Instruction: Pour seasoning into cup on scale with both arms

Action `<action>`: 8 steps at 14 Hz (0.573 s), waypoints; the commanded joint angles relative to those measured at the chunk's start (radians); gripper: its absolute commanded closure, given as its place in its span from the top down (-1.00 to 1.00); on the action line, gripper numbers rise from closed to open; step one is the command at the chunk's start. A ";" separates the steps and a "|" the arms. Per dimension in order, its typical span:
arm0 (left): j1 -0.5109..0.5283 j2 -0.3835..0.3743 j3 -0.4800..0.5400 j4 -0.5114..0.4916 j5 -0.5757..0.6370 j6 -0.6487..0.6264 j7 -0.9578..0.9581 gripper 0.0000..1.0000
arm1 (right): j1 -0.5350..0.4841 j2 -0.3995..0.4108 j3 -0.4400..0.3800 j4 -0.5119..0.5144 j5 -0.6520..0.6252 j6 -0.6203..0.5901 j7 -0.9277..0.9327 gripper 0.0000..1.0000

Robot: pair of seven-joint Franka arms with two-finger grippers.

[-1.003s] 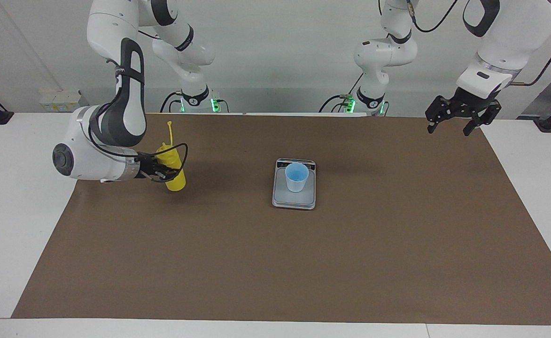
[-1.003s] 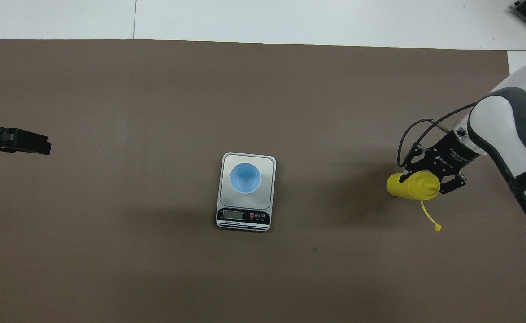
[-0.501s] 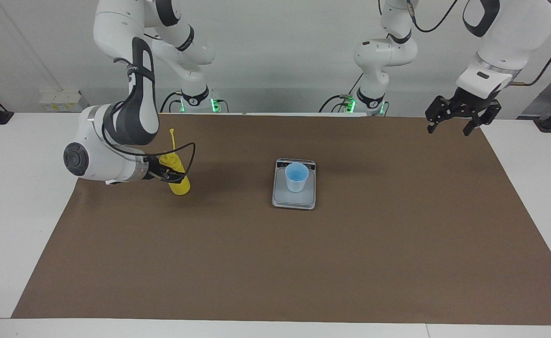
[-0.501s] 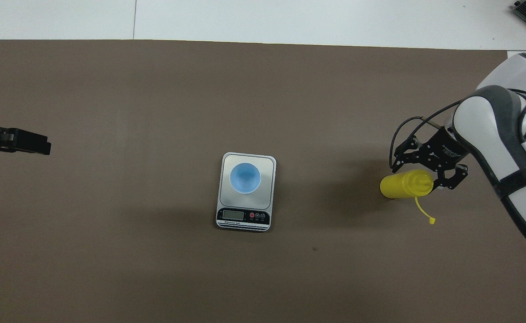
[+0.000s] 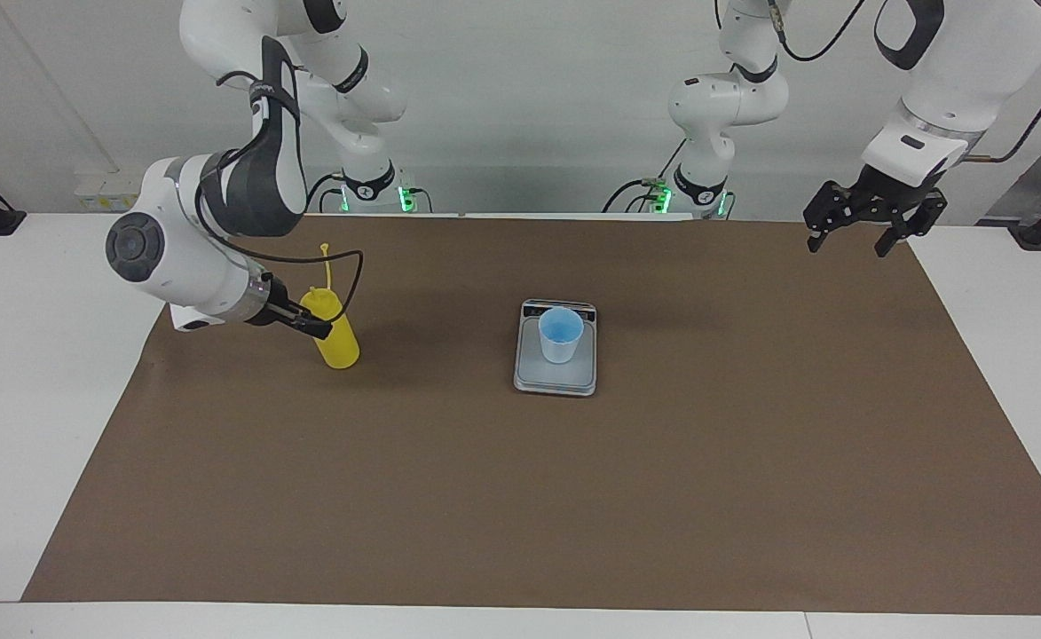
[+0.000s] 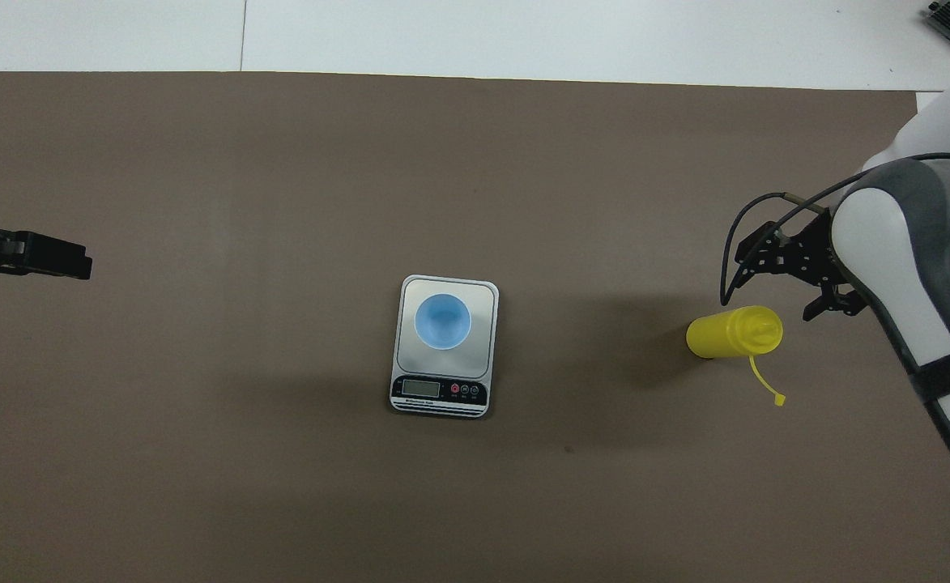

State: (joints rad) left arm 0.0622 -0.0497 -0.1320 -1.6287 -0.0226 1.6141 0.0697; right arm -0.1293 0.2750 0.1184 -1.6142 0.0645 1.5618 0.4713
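Observation:
The yellow seasoning bottle (image 5: 335, 344) stands upright on the brown mat toward the right arm's end of the table, its cap strap (image 5: 327, 266) sticking up; it also shows in the overhead view (image 6: 726, 337). My right gripper (image 5: 305, 323) is open beside the bottle's upper part and no longer clamps it; in the overhead view this gripper (image 6: 778, 285) stands apart from the bottle's top. The light-blue cup (image 5: 561, 334) stands on the silver-grey scale (image 5: 555, 382) at mid table. My left gripper (image 5: 875, 227) is open and empty, and waits raised over the mat's edge at the left arm's end.
The brown mat (image 5: 573, 497) covers most of the white table (image 5: 23, 399). The scale's dark display strip (image 6: 440, 390) faces the robots. The right arm's elbow (image 5: 143, 253) hangs over the mat's edge beside the bottle.
My right gripper has let go of the bottle, opened and drawn back and up from it. The bottle stayed standing on the mat. The left arm has not moved.

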 commanded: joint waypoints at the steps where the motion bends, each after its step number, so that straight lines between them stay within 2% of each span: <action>1: 0.011 -0.024 -0.003 -0.022 -0.008 0.001 0.004 1.00 | 0.031 -0.046 0.006 -0.007 -0.078 0.058 -0.026 1.00; 4: 0.011 -0.024 -0.003 -0.022 -0.008 0.001 0.004 1.00 | 0.068 -0.095 0.006 -0.006 -0.152 0.112 -0.022 1.00; 8: 0.011 -0.024 -0.003 -0.022 -0.008 0.000 0.004 1.00 | 0.117 -0.161 0.007 -0.006 -0.186 0.152 -0.020 1.00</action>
State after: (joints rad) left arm 0.0622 -0.0497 -0.1320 -1.6287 -0.0226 1.6141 0.0697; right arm -0.0300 0.1537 0.1215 -1.6072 -0.0946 1.6927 0.4695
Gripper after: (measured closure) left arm 0.000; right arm 0.000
